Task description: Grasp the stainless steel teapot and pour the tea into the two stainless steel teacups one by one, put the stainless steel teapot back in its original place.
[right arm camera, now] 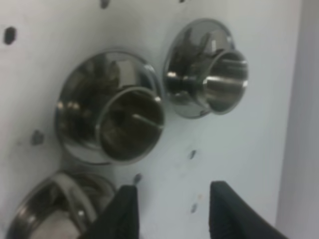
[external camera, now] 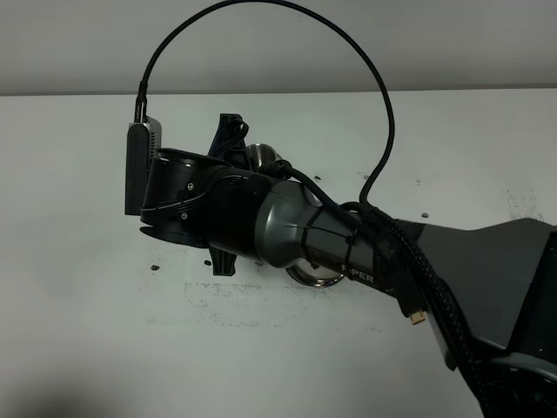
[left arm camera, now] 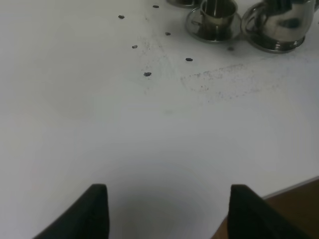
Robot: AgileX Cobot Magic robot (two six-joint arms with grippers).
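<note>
A: Where do the 3 views look from?
B: High view: steeply down on the white bench (external camera: pixel 87 331), right arm (external camera: pixel 296 226) filling its middle. Left wrist: low over the bench, facing the teacups (left arm camera: pixel 214 17) far off. Right wrist: close above those same teacups, the part both wrist views share.

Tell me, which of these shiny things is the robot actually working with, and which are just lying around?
For the job:
stainless steel teapot; the round tray under it; a teacup and its twin, each on a saucer.

Just lying about:
small dark specks on the white table.
</note>
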